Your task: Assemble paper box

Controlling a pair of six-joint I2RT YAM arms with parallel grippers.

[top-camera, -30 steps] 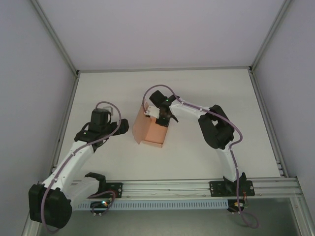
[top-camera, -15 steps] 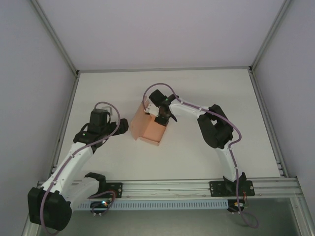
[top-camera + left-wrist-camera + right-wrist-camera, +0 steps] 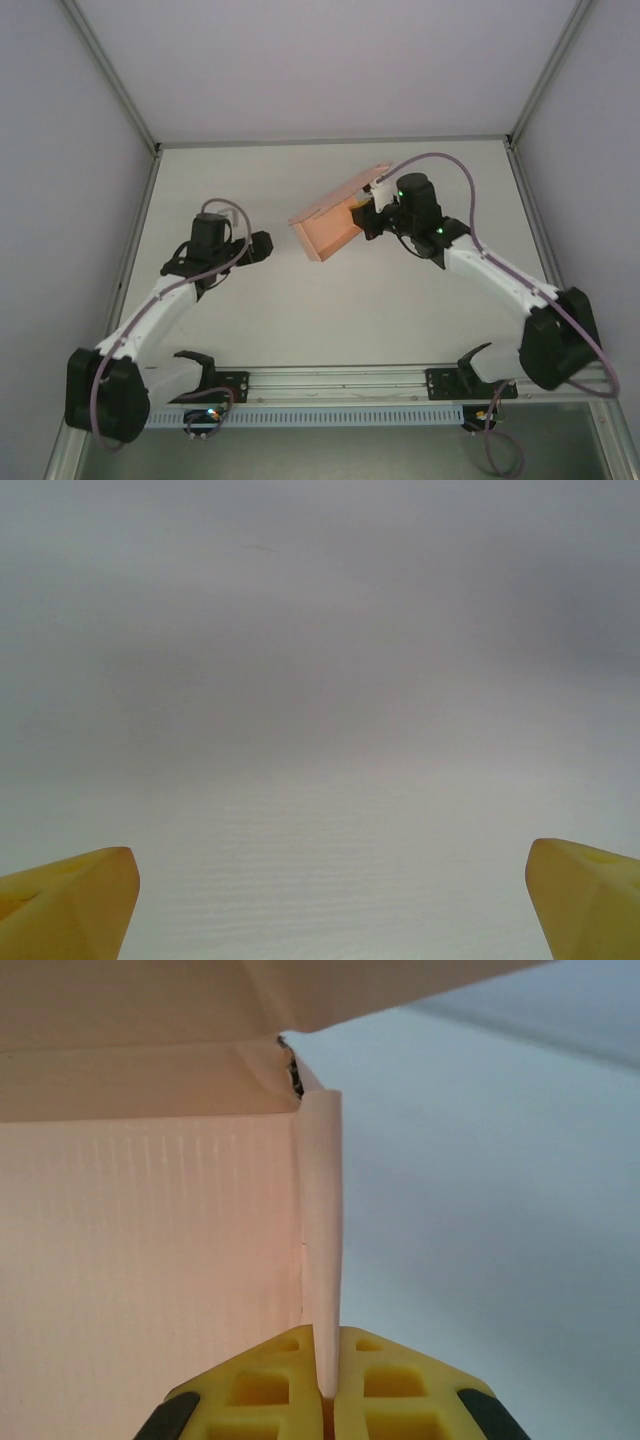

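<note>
The left gripper [image 3: 258,247] hangs over the bench [image 3: 400,310] with its jaws spread wide and nothing between them, a little apart from the paper box [image 3: 330,218] on its right. The box is at mid-bench, tilted, with its lid flap open. The right gripper [image 3: 328,1392] is pinched tight on one thin side wall. The card looks light, thin and easily creased, so it is probably best taken by a wall edge near a fold. One box, two grippers.

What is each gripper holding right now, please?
Left gripper: open, holding nothing.
Right gripper: closed on a thin wall of the paper box.
</note>
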